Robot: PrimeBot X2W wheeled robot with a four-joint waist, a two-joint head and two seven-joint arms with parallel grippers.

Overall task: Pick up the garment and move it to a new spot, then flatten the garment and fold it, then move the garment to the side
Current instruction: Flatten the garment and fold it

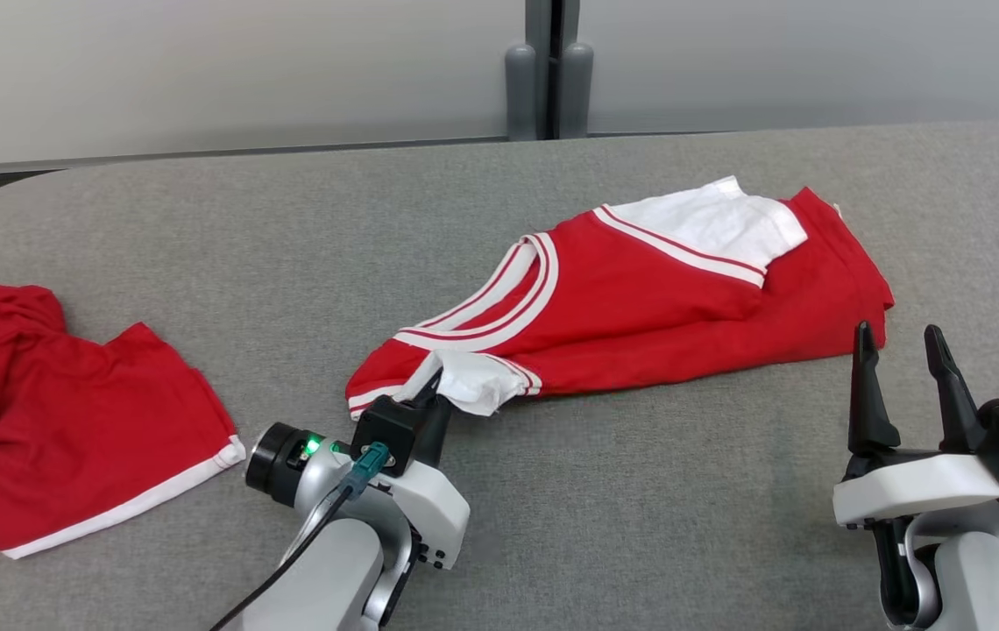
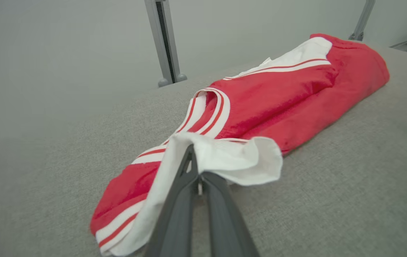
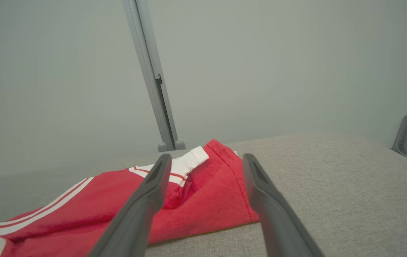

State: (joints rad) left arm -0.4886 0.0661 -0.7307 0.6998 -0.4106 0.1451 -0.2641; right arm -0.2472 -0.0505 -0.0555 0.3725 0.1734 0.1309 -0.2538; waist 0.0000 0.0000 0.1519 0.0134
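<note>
Progress looks early: the garment point(image 1: 640, 298), red with white sleeves and striped trim, lies rumpled and doubled over itself on the table point(image 1: 289, 219), right of the middle, neither flat nor neatly folded. At its near left end the left gripper point(image 1: 434, 390) is clenched on a white sleeve point(image 2: 232, 160), the cloth bunched over the jaws and lying low against the table. The right gripper point(image 1: 903, 350) stands released, jaws apart, just beside the garment's right end without touching it. I judge this to be a first grasp, for lifting or for spreading. Whether this spot is already the new one I cannot tell. Flattening, folding and moving aside all appear left to do. A second garment point(image 1: 70, 412), also red, lies crumpled at the table's left edge. No brand, label or writing can be read on anything.
</note>
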